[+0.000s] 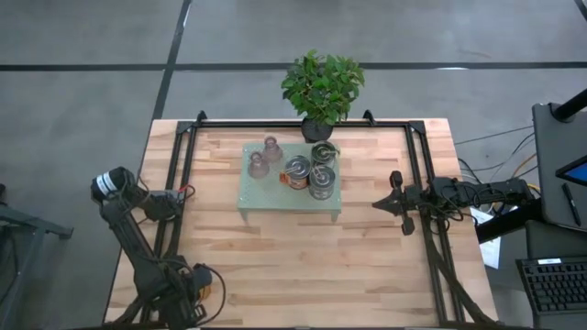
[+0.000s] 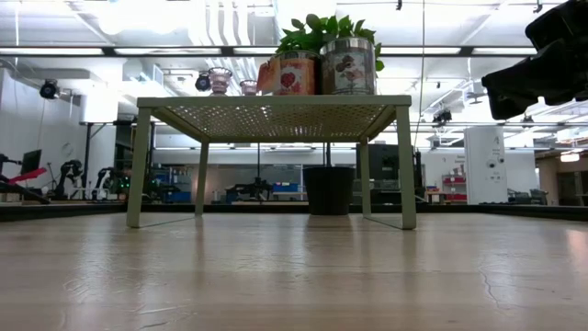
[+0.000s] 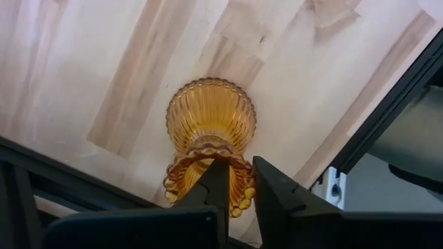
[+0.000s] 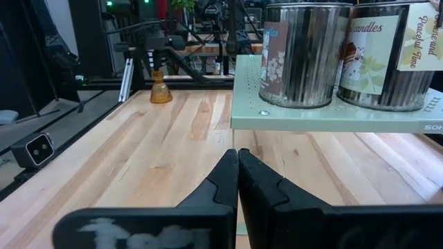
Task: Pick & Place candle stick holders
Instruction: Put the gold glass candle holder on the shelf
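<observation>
- Amber ribbed glass candle stick holder (image 3: pixel 211 128) with a scalloped, beaded top stands on the pale butcher-block wooden table (image 1: pixel 275 266), near its seven o'clock edge and well apart from the stand.
- We see the left gripper (image 3: pixel 239 169) right at that beaded top, but we cannot tell whether it is clenched on the rim or released.
- We judge this glass piece light but brittle and slick. The ribs and beads offer some bite, so the narrow waist below the beaded top looks the safest hold, taken with gentle pressure.
- On the pale green perforated metal stand (image 1: pixel 275 203), two pinkish tinted glass holders (image 1: pixel 264 157) sit toward the ten o'clock corner.
- Three shiny silver metal tin holders with paper labels (image 1: pixel 314 170) cluster on its three o'clock half, just beside one another.
- We expect the tins to be heavier, stiff and smooth. They are wide too, so a grip across the rim wall seems more workable than one spanning the body.
- At three o'clock of the stand, the right gripper (image 4: pixel 237 153) hovers over bare wood with its jaws pressed together on nothing.
- A leafy green plant in a black pot (image 1: pixel 321 87) stands at twelve o'clock, behind the stand.
</observation>
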Robot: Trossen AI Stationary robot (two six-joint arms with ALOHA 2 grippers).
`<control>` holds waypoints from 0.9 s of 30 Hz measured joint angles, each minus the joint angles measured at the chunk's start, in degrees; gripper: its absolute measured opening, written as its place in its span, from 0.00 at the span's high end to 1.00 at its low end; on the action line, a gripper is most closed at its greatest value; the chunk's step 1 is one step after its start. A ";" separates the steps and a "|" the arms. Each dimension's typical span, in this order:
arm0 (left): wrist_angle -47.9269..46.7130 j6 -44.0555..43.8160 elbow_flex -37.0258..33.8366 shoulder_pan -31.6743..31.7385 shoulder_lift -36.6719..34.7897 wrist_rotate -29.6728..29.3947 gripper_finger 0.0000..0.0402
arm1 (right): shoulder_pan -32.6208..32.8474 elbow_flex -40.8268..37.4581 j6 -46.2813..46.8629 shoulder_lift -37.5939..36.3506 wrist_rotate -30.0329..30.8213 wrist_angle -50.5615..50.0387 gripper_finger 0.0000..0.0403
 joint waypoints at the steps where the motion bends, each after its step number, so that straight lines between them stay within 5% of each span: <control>1: -0.34 0.61 0.00 0.11 0.00 -0.08 0.93 | 0.02 0.00 0.00 0.00 0.01 0.02 0.98; 9: -3.96 7.07 0.03 3.55 0.07 -2.42 0.93 | 0.00 0.00 0.00 -0.02 0.00 0.01 0.98; 27: -13.26 38.60 10.89 19.54 0.31 -4.90 0.98 | 0.00 0.00 0.00 -0.02 0.01 0.00 0.98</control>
